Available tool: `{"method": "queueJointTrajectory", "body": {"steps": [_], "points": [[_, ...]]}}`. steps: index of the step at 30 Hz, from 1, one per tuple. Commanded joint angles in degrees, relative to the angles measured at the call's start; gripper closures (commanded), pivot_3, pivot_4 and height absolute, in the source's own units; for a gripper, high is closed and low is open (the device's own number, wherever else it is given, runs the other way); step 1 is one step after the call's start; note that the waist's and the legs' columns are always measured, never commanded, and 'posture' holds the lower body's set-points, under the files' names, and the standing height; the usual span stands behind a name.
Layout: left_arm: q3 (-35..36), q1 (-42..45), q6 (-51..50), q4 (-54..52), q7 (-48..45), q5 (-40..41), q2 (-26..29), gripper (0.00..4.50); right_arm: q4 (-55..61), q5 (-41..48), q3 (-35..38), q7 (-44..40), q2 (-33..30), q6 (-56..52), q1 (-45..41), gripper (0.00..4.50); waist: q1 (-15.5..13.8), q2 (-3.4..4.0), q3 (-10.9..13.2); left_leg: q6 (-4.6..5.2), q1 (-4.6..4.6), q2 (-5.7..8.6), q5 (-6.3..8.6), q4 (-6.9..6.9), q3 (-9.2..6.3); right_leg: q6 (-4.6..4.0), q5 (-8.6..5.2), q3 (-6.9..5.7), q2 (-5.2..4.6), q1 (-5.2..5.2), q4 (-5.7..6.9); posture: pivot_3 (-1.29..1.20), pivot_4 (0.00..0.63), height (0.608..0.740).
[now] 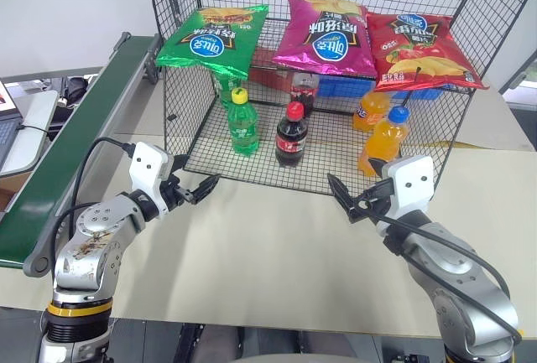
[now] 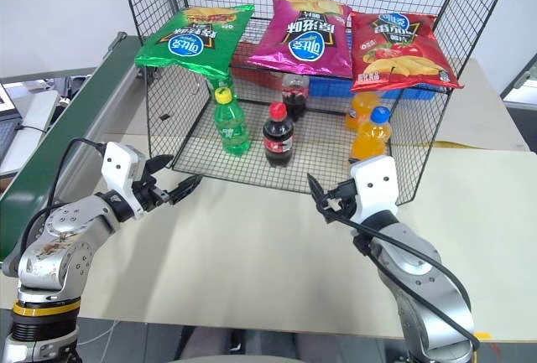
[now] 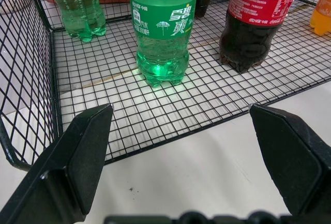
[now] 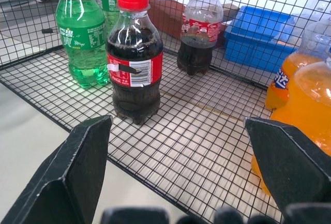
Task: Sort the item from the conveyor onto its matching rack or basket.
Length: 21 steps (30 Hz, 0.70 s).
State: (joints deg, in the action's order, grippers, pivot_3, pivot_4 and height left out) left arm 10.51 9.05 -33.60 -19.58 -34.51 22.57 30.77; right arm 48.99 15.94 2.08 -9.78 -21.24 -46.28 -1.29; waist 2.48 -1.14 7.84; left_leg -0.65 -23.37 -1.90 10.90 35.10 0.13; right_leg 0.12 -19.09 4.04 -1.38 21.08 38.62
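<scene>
The black wire cage (image 1: 336,70) stands on the pale table (image 1: 277,246), open toward the robot. On its mesh shelf lie three chip bags: a green one (image 1: 214,40), a pink one (image 1: 327,34) and a red one (image 1: 419,51). At the left edge the dark green conveyor (image 1: 75,137) runs along the table; its near end is cut off by the picture border.

On the cage floor stand six bottles in three pairs. The front orange soda bottle (image 1: 384,141) with the blue cap stands at the front right corner, upright, and a second orange bottle (image 1: 370,110) stands just behind it – its cap is hidden under the red bag. In the middle is a cola bottle (image 1: 291,135) with a red cap, and another one behind it. At the left stands a green bottle (image 1: 242,122) with a yellow cap; the one behind it is half hidden. Behind the cage a blue crate (image 4: 261,38) shows through the mesh, only in part.

The left gripper (image 1: 195,187) is spread wide and holds nothing; it hovers over the table just before the cage's front left corner, pointing almost level toward the green bottle. The right gripper (image 1: 351,199) is also wide apart and empty – it hangs before the front edge, near the front orange bottle, not touching it.
</scene>
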Motion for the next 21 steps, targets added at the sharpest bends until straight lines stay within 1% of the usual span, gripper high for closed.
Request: {"method": "queueJointTrajectory", "body": {"steps": [1, 4, 21], "points": [[0.92, -0.01, 0.44, -2.15, -0.71, 1.28, 0.94, 0.02, 2.23, -0.24, 0.15, 0.1, 0.25, 1.59, -0.56, 0.0, 0.01, 0.0, 0.0, 0.0, 0.0, 0.0, 0.0, 0.0, 0.0, 0.0, 0.0, 0.0, 0.0, 0.0, 0.0, 0.0, 0.15, 0.74], [1.65, -0.07, 1.37, -1.86, -1.2, 1.91, 0.99, 0.02, 2.37, -0.12, -0.17, 0.33, 0.69, 1.01, -1.29, 0.0, 0.03, 0.0, 0.0, 0.0, 0.0, -0.01, 0.0, 0.0, 0.0, 0.0, 0.0, 0.0, 0.0, 0.0, 0.0, 0.0, 0.15, 0.74], [0.88, 0.49, 2.92, -0.48, -1.99, 1.49, 1.66, 0.02, 1.81, -0.48, -0.62, 0.41, 0.98, 1.02, -1.82, 0.0, 0.01, 0.0, 0.0, 0.0, 0.0, 0.0, 0.0, 0.0, 0.0, 0.0, 0.0, 0.0, 0.0, 0.0, -0.02, 0.0, 0.15, 0.74]]}}
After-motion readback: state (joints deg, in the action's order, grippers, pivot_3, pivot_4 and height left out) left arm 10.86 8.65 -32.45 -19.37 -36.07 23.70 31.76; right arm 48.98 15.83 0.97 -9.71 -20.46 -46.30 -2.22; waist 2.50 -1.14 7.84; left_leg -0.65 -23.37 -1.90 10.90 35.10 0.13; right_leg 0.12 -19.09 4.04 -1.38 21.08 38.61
